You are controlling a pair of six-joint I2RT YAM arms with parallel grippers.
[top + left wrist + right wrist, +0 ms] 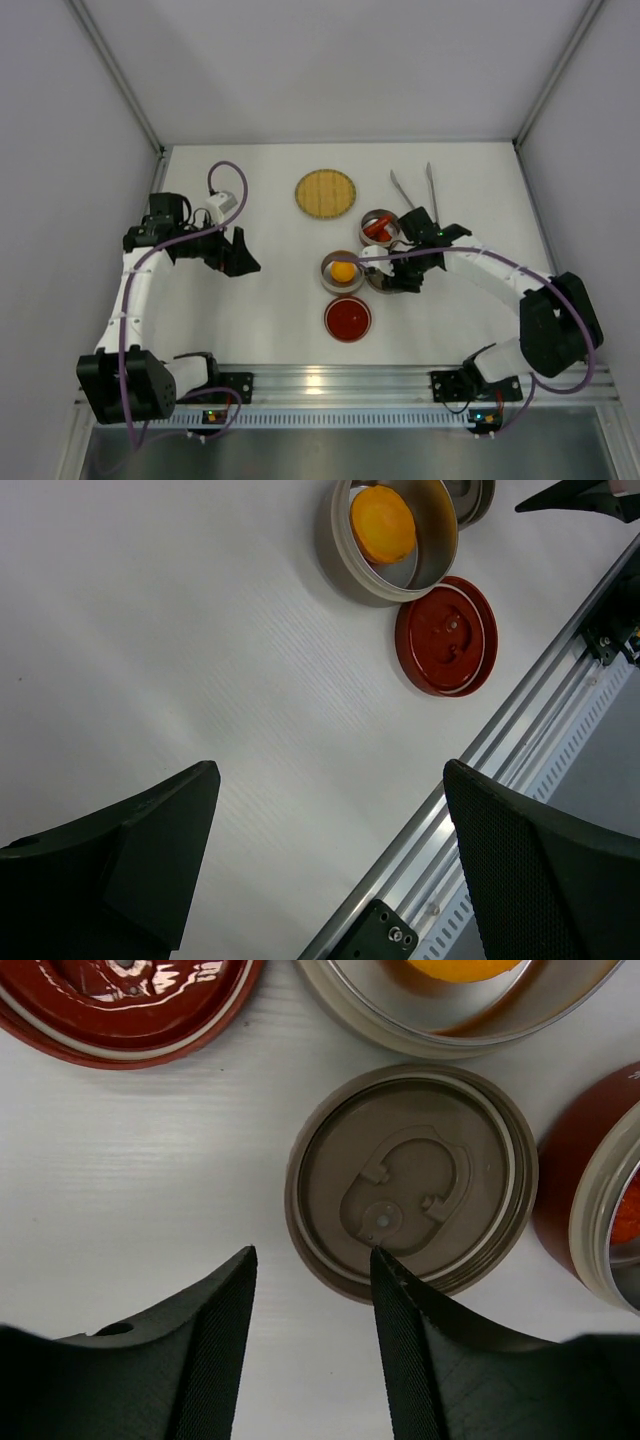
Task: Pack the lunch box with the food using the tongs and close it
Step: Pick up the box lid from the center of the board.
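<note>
The lunch box lies apart as round tins. One tin (343, 271) (395, 535) holds the orange-yellow food (343, 270) (383, 523). A red-walled tin (378, 226) (598, 1195) holds red food (374, 229). A red lid (347, 319) (447, 635) (130, 1000) and a brown lid (410, 1175) lie flat on the table. My right gripper (400, 277) (312, 1258) hangs low over the brown lid's near rim, jaws partly apart and empty. One fingertip overlaps the lid, the other is beside it. The silver tongs (415, 186) lie at the back right. My left gripper (236, 255) (330, 770) is wide open and empty, far left.
A round yellow woven plate (326, 193) sits at the back centre. An aluminium rail (330, 380) (520, 720) runs along the near edge. Grey walls close in the table on three sides.
</note>
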